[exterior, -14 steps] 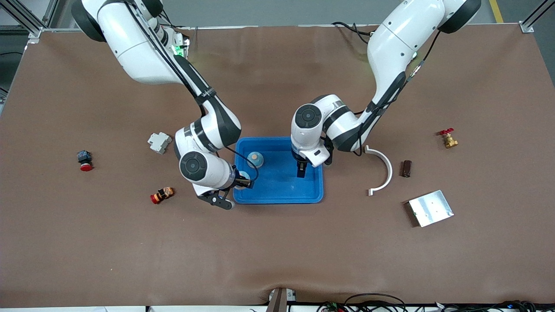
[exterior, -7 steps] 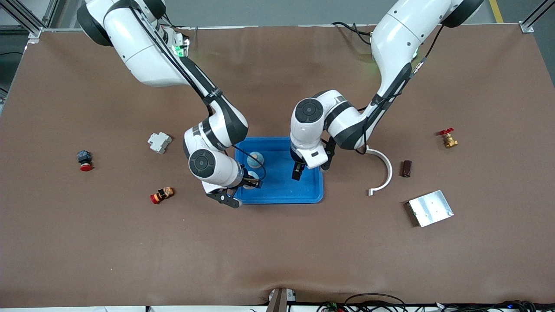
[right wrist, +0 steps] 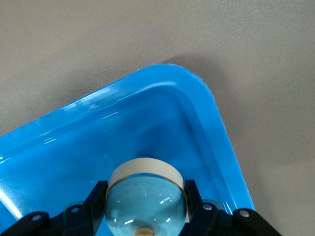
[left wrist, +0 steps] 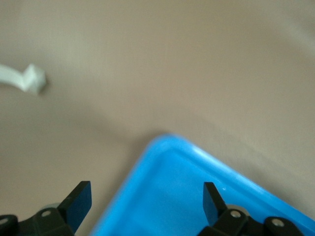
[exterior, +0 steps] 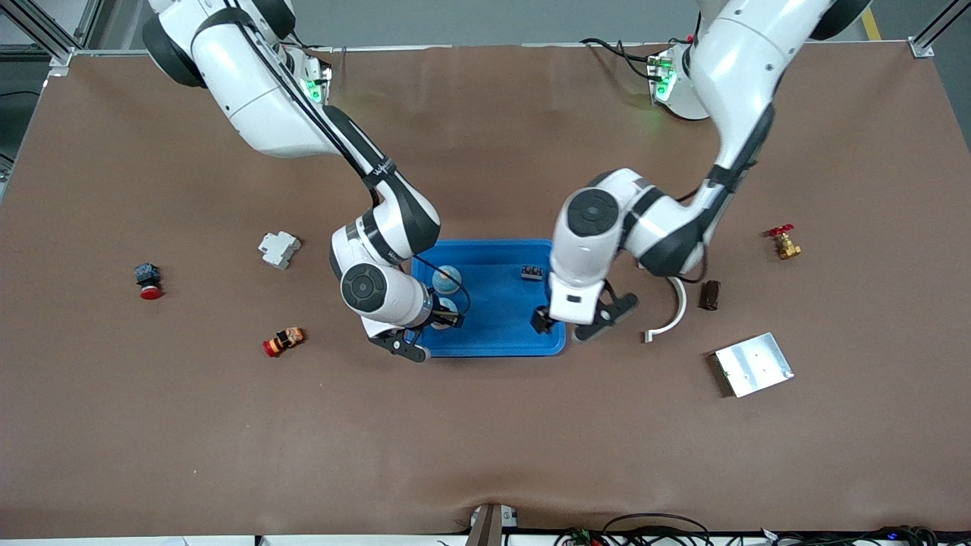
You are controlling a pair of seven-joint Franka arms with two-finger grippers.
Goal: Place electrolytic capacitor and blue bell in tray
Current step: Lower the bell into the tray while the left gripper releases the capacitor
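Two end effectors hang at the blue tray (exterior: 493, 322) in the middle of the bench (exterior: 485, 440), and only one of them carries anything. From my console, the right end effector (exterior: 444, 315) is clenched on the blue bell (right wrist: 146, 199), its fingers pressing the dome from both sides. It holds the bell over the tray's corner at the right arm's end, the corner nearer to the front camera.

The right wrist view shows what matters for the next move. The tray's floor lies directly under the bell, and the rounded corner wall curves just past it. I judge the release needs only a straight, short drop with no sideways travel. The bell is a round thing with no long axis to line up, so it may roll once freed. A second bluish dome (exterior: 446, 279) already rests in the tray just beside it, farther from the front camera.

The left end effector (exterior: 570, 324) hangs released and empty, jaws wide, over the tray's rim at the left arm's end. A small dark part (exterior: 533, 272), which I take to be the electrolytic capacitor, lies on the tray floor nearby. I judge the left arm's share done, so the right arm is the one placed to act.
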